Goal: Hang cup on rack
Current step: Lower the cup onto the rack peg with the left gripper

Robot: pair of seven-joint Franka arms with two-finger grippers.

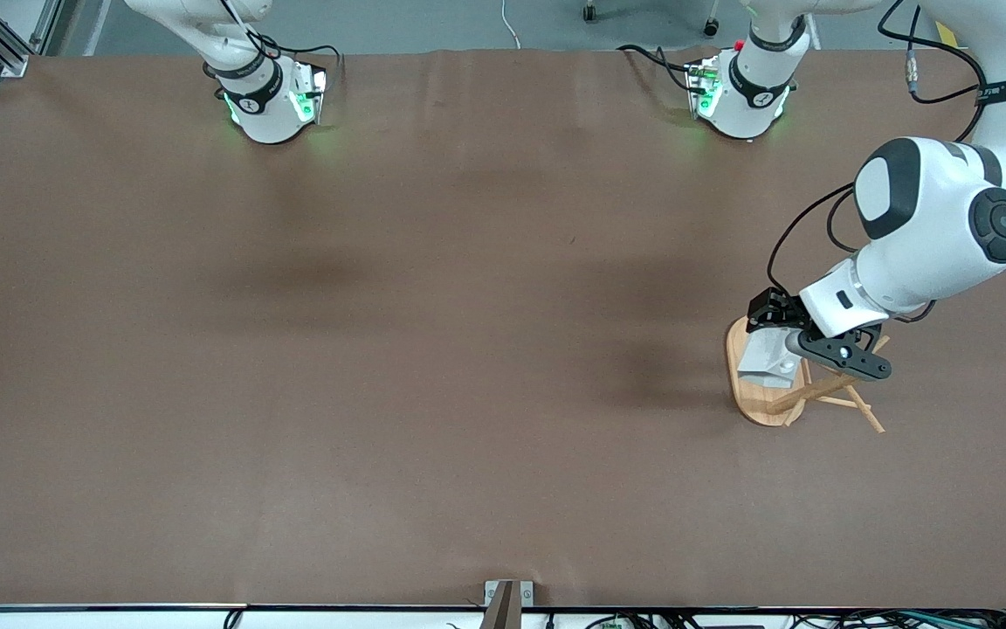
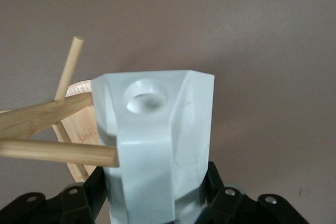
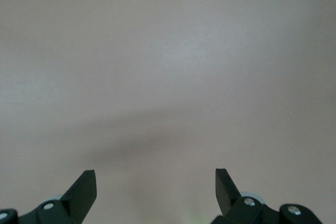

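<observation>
Toward the left arm's end of the table (image 1: 433, 349), at about four o'clock from its middle in the front view, stands the rack (image 1: 752, 404), its oval bamboo base flat on the brown cover, its central post leaning across the picture and its thin pegs splaying toward five o'clock. Over that base hangs the left claw (image 1: 784, 342), clenched on the cup (image 1: 767, 362), which it carries off the table with its white faceted body tipped on its side above the base. Seen from the left wrist, the cup (image 2: 157, 145) fills the middle of the picture, gripped low down between the black fingers (image 2: 79, 200), its blocky handle facing the camera with the round hole uppermost. One peg tip (image 2: 107, 156) touches the cup's side just beside the handle, not through the hole, while another peg (image 2: 70, 67) angles up and away clear of it, and the rack (image 2: 79, 116) shows its base edge just beside the cup. Farther off, the right arm waits up by its base, and its own wrist view shows the right claw (image 3: 156, 187) released, fingers spread wide over bare brown table (image 3: 168, 66).
</observation>
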